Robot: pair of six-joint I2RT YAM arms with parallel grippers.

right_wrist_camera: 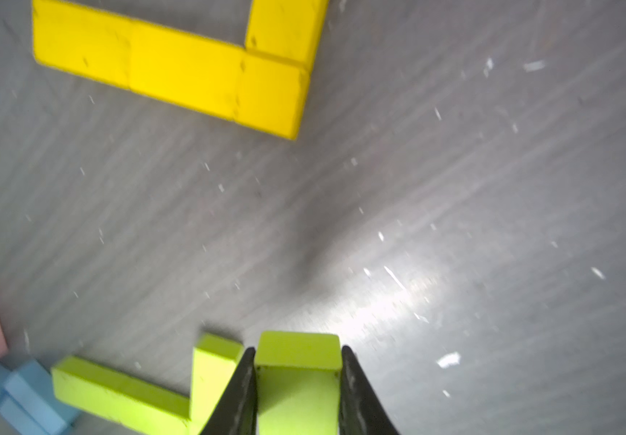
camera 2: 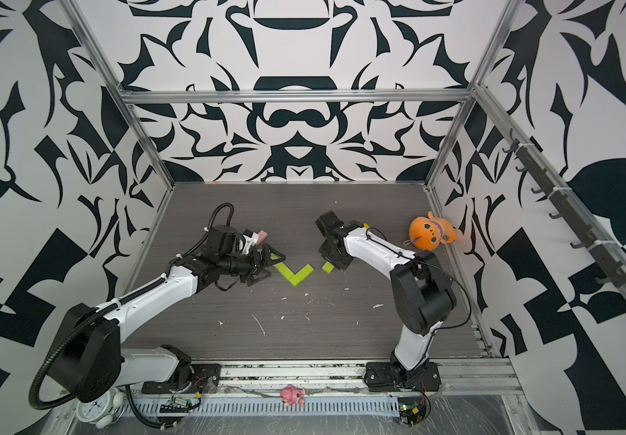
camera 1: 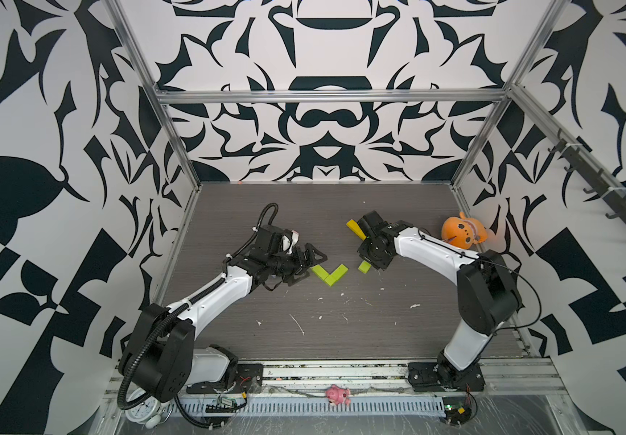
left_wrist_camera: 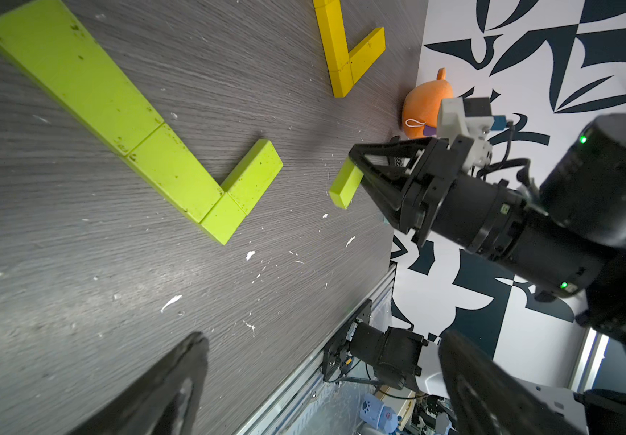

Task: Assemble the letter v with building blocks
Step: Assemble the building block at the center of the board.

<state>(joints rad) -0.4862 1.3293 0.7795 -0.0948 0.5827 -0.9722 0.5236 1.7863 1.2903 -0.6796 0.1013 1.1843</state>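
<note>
The grey bench (camera 1: 341, 331) carries everything, and both arms reach in over its middle. The left gripper (camera 1: 309, 265) hovers by the outer end of the long lime stroke with its fingers spread wide and empty, probably parked there to leave room. An orange plush toy (camera 1: 462, 233) sits off in the corner by the wall, well apart from the work.

The lime figure (camera 1: 328, 280) lies flat at mid-bench: a long stroke meets a much shorter one at a point, so it is a lopsided v. A yellow angle of blocks (left_wrist_camera: 341, 56) lies further back, apart from it.

The right gripper (right_wrist_camera: 298, 356) has its fingers pinching a lime block (left_wrist_camera: 344, 187) by its two sides. The block sits off to the side of the short stroke's free end and roughly parallel to that stroke. A gap remains, and whether the block touches the bench I cannot tell.
</note>
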